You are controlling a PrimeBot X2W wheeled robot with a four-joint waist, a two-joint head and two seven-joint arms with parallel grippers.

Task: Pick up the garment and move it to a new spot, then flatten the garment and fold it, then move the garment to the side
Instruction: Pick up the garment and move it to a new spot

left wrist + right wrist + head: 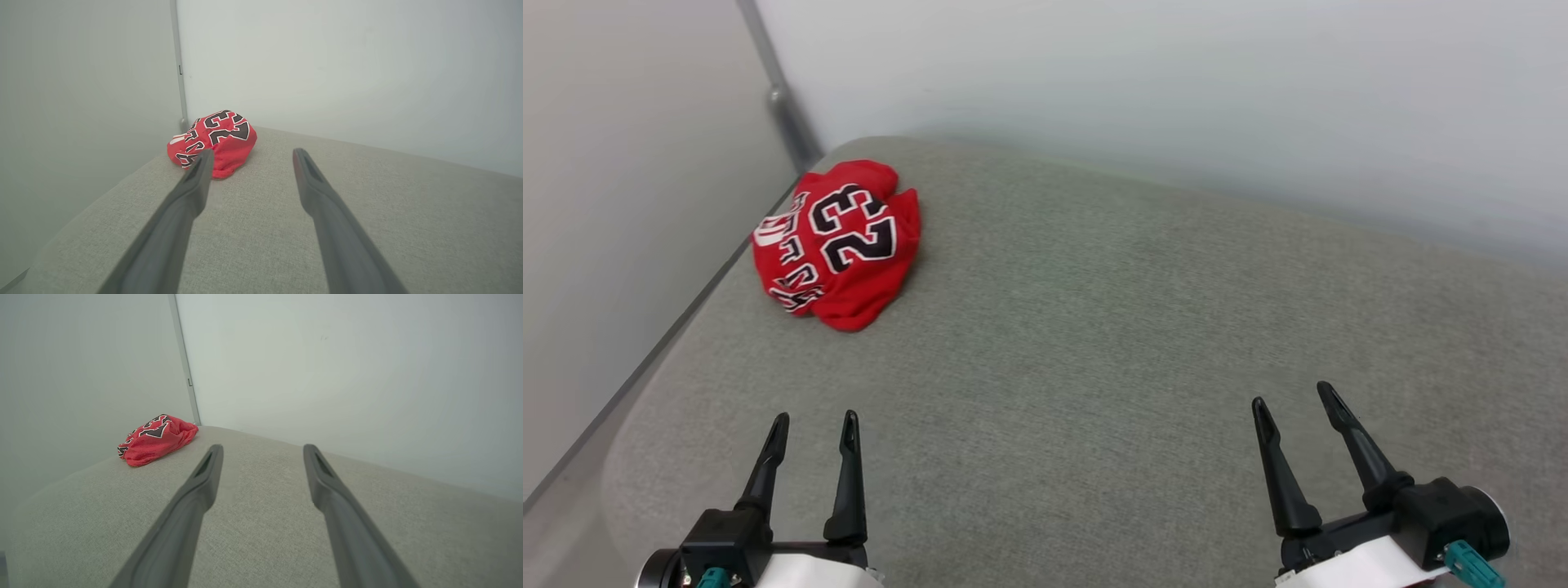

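My left hand [817, 416] and right hand [1291, 394] hang open and empty, the pick-up not yet begun; the garment [837, 245] lies crumpled at the far left corner of the bench [1094, 327], so next I should reach forward and pinch it.

Left claw [815, 416]: two long dark tapered fingers, parted and empty, pointing straight ahead.
Right claw [1292, 394]: matching dark fingers, parted and empty, leaning slightly toward the left.
Left forearm [809, 573]: white shell behind a black wrist block.
Right forearm [1372, 567]: white shell, likewise.
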